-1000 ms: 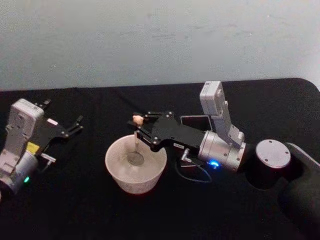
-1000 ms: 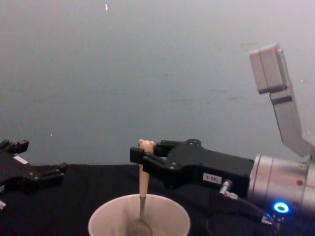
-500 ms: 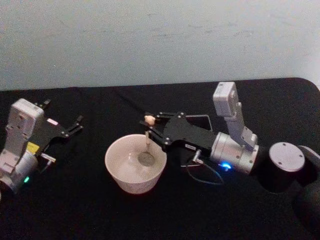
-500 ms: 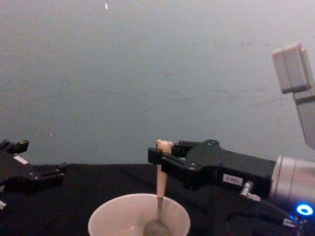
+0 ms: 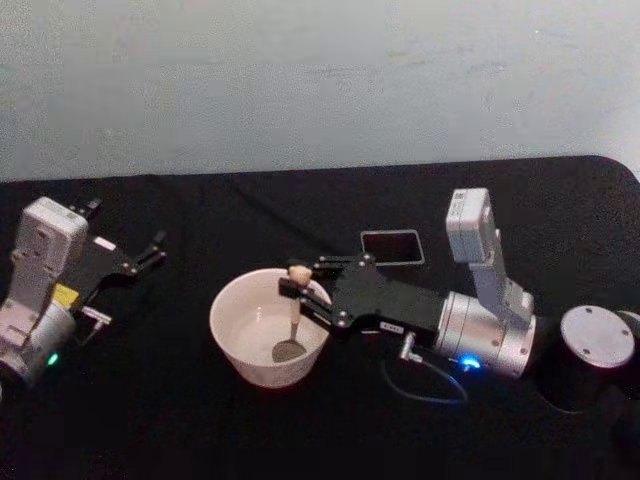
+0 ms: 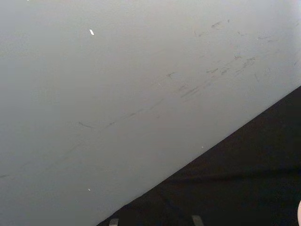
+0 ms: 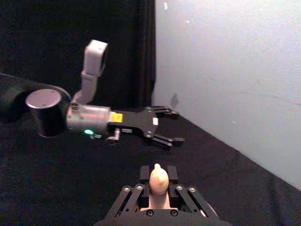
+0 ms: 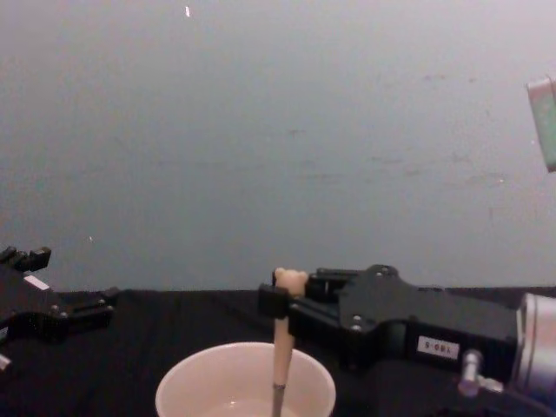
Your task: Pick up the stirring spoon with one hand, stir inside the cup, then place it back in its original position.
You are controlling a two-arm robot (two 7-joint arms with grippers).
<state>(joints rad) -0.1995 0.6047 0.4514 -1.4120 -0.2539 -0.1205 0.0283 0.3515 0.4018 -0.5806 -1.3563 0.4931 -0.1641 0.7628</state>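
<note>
**Stir in progress: spoon now at the near side of the cup**

Vs 0.5 s ago: in the head view the right gripper [image 5: 301, 281] has shifted down and right in frame. The stirring spoon [image 5: 292, 318] went with it, and its bowl has moved from mid-cup to the lower part of the cup [image 5: 226, 327]. The holder [image 5: 392, 245], partly covered by the arm before, is now fully exposed right of centre, just above the arm. The left gripper [image 5: 127, 224] is unchanged at left of frame.

Right gripper: fingers clamped on the spoon's beige handle just under the bear head. The spoon is near upright and tilted slightly.

Left gripper: fingers apart, holding nothing, well apart from the cup. It is also seen in the right wrist view [image 7: 174, 126], over the black table [image 5: 200, 430].

Nothing stands between cup and holder except the right arm's own body. A grey wall [image 5: 300, 80] is behind.

Hard to see:
- Chest view: the bottom edge cuts the spoon [image 8: 280, 356] below the handle and the cup [image 8: 201, 359] below its rim. The gripper [image 8: 276, 301] is at lower centre.
- Right wrist view: the bear head [image 7: 158, 179] shows between the fingers [image 7: 159, 187]; the rest is hidden by the gripper body.
- Cup contents: can't tell.
</note>
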